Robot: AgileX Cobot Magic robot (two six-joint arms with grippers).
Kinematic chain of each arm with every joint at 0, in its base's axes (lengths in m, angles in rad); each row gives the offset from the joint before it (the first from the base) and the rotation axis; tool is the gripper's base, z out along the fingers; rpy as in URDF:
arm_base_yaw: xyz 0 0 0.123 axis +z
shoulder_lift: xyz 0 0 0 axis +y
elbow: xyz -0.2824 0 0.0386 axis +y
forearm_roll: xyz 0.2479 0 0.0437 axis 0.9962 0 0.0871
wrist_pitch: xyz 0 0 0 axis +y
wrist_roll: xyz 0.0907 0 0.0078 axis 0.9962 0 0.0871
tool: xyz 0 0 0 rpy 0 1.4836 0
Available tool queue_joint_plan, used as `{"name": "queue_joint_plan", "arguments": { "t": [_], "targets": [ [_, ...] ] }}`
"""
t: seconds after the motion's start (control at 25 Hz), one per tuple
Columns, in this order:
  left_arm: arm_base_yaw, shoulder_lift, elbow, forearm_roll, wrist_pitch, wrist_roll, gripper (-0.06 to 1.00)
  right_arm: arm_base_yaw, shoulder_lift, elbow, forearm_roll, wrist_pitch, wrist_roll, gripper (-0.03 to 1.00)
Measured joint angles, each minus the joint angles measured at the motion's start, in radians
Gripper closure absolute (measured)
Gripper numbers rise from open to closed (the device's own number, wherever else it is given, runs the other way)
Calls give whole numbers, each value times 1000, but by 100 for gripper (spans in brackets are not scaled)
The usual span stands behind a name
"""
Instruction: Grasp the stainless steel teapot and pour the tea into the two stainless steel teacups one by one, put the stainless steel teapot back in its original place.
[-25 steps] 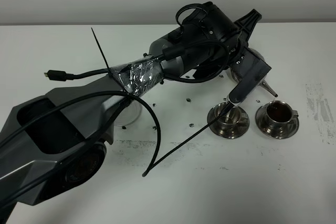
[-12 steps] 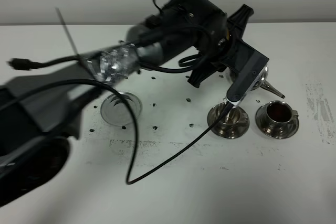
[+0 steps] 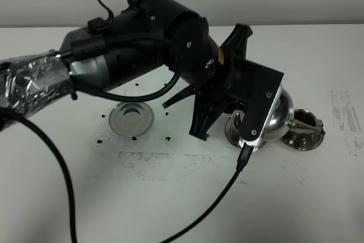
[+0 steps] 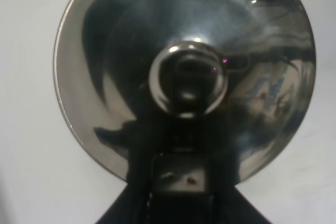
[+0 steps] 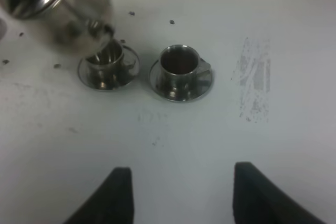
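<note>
While left tool (image 4: 178, 156) grips the tilted teapot (image 3: 278, 115) | over cup (image 5: 107, 61) nearer coaster (image 3: 132, 119) | coaster lies on left arm's side

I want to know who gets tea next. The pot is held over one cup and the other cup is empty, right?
Not quite. The pot is held over one cup, but the other cup is not empty: it has dark tea in it. The right wrist view shows this.
</note>
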Motion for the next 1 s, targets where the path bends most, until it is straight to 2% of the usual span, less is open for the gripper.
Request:
{"name": "queue_joint_plan", "arguments": {
  "t": [0.12,0.2,0.32,0.4,0.52,0.68,1.0],
  "targets": [
    [-18,-40,101,-88,-6,-73,75,0,0,0,0,0,0,54],
    [-30,-46,128,-114,-5,-167,75,0,0,0,0,0,0,54],
    [-48,-48,132,-122,-8,-402,75,0,0,0,0,0,0,54],
    [-55,-50,132,-100,-8,-592,75,0,0,0,0,0,0,54],
    [-57,-50,148,-53,-7,-807,75,0,0,0,0,0,0,54],
    [-62,-50,204,4,5,-932,75,0,0,0,0,0,0,54],
    [-103,-50,264,35,-22,-1017,75,0,0,0,0,0,0,54]
  ]
}}
